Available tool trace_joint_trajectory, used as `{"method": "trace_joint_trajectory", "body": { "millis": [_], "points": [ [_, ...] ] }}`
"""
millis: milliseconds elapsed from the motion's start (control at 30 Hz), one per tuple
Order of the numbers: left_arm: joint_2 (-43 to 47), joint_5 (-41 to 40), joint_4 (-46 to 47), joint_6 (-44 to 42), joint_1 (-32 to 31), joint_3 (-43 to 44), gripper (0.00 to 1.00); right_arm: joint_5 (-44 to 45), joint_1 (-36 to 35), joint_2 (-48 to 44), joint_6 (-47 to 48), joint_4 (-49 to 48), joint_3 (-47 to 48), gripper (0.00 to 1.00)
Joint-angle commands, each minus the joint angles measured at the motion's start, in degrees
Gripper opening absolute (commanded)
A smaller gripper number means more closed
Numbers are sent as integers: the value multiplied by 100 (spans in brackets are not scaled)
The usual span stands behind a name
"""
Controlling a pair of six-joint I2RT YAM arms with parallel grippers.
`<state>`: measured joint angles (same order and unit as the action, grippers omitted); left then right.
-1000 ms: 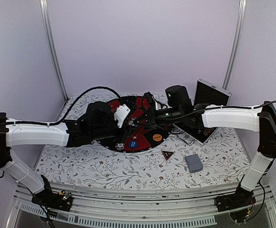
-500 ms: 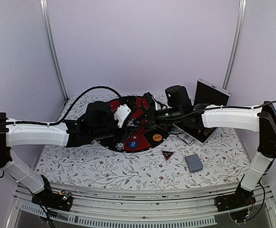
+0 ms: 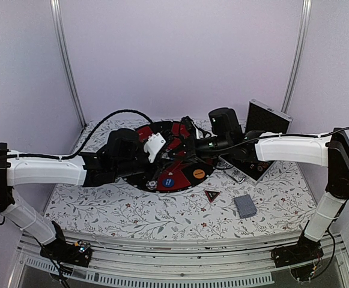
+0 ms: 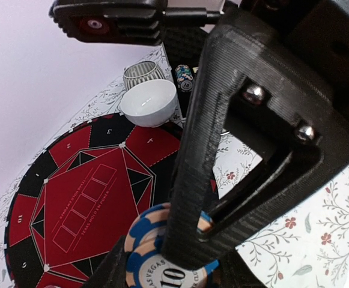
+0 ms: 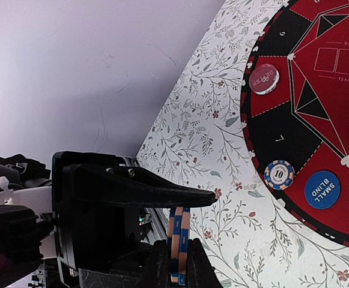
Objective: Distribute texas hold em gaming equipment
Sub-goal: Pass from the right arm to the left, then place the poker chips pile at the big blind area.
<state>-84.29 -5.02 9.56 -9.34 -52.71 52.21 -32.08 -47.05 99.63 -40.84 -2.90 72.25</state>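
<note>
Top external: triangular marker (image 3: 212, 194) and cards (image 3: 245, 206) on tabletop (image 3: 132, 210) beside round board (image 3: 182, 170) — blue disc (image 3: 168, 180), orange disc (image 3: 199, 173) on its near edge.
Left wrist: left end effector (image 4: 174, 259) clamped on blue-orange 10 chip (image 4: 143, 241), above board.
Right wrist: right end effector (image 5: 179, 267) pinching edge-on striped chip (image 5: 179, 233) — flat chip (image 5: 279, 174) on board.

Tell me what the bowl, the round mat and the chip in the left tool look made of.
Bowl: glossy white with sharp highlights, likely glazed ceramic or hard plastic. Mat: flat, matte, printed red and black, no glare; perhaps felt or rubber. Chip: smooth, with blue and tan edge stripes and a printed centre; probably moulded plastic or clay composite.
</note>
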Motion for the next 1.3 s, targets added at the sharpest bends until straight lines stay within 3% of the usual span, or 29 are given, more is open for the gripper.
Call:
{"method": "trace_joint_trajectory", "body": {
  "millis": [0,100,300,433,767,933,1267],
  "points": [
    [179,65,326,-166,41,-78,18,-55,-43,14,117,265,108,3],
    [161,95,198,-206,47,-42,12,-4,16,-1,161,308,65,11],
    [-114,262,-471,-352,89,240,5,195,223,-215,298,455,-77,50],
    [-513,790,-1252,-313,299,665,4,472,504,-571,444,688,-251,67],
    [-2592,1142,-3230,-569,787,2943,1,1299,1530,-1828,954,1466,-1147,72],
    [-3990,1224,-4281,-793,798,4412,1,1665,1679,-2116,1214,1888,-1268,72],
    [-5161,1588,-4995,-1300,894,5829,12,1841,1687,-2153,1375,2093,-1262,72]
  ]
}}
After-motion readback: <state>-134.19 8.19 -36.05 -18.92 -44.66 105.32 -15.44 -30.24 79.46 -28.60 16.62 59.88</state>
